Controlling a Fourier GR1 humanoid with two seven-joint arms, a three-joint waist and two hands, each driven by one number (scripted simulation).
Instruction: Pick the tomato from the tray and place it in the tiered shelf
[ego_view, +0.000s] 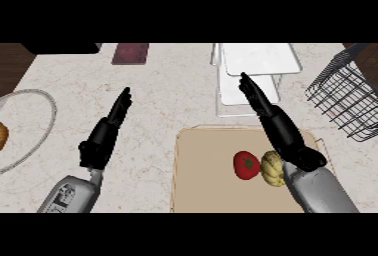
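Overhead, a kitchen scene at one moment:
Table (170, 95): pale marbled top, carrying everything else.
Tray (203, 175): tan and flat, lying below the right hand's fingertips, under its forearm.
Tiered shelf (258, 62): white, stepped, just beyond the right hand's fingertips.
Wire basket (343, 97): dark, well to the right of those fingers.
Round plate (33, 125): partly in view, far left of the left hand's fingers.
Right hand (277, 122): fingers straight and together, holding nothing, tips over the shelf's near edge.
Left hand (107, 132): fingers straight, pointing up the view, holding nothing, over bare table.
Tomato (246, 165): red, on the tray, just left of the right wrist, well back from the fingertips.
Yellow item (272, 169): touching the tomato's right side, partly hidden by the forearm.
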